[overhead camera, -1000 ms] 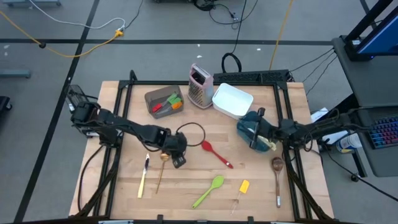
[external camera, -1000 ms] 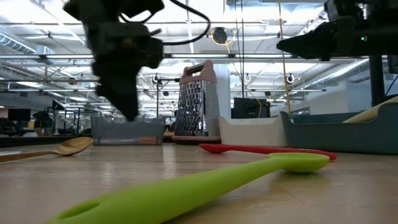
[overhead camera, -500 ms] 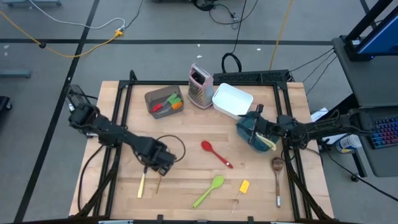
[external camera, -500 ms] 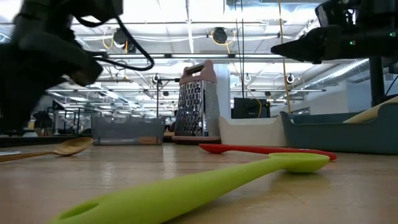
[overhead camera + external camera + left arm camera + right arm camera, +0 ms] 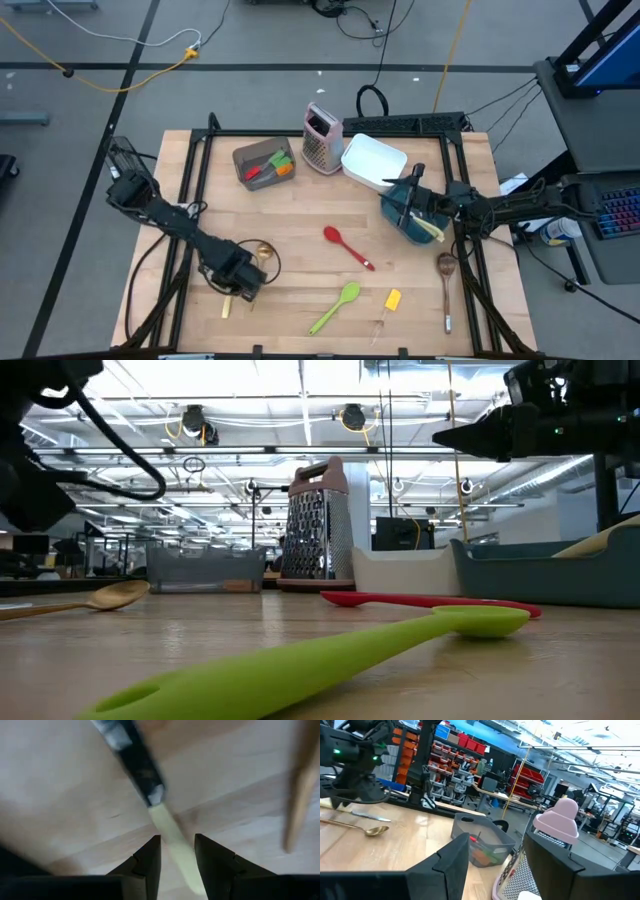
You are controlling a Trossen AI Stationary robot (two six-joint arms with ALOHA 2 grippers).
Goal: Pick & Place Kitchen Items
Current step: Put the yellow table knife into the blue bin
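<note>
My left gripper (image 5: pixel 240 288) hangs open, pointing down over the near left of the table. In the left wrist view its fingers (image 5: pixel 177 854) stand on either side of the cream handle of a knife (image 5: pixel 170 832) that lies flat on the wood; I see no touch. The knife's handle end (image 5: pixel 227 303) shows beside the gripper. A gold spoon (image 5: pixel 263 256) lies just beyond it. My right gripper (image 5: pixel 411 196) is open above the teal container (image 5: pixel 400 218), with nothing between its fingers (image 5: pixel 495 870).
A red spoon (image 5: pixel 346 246), green spoon (image 5: pixel 336 307), yellow spatula (image 5: pixel 391 300) and wooden spoon (image 5: pixel 446 276) lie on the table. At the far side stand a grey container (image 5: pixel 262 165) holding utensils, a grater (image 5: pixel 322 138) and a white container (image 5: pixel 374 163).
My left gripper has swung from beside the gold spoon's bowl toward the table's near left, has sunk and has rolled about its own axis; it now stands over the knife's handle. Its fingers have kept their gap. My right gripper has drifted slightly toward the far edge.
</note>
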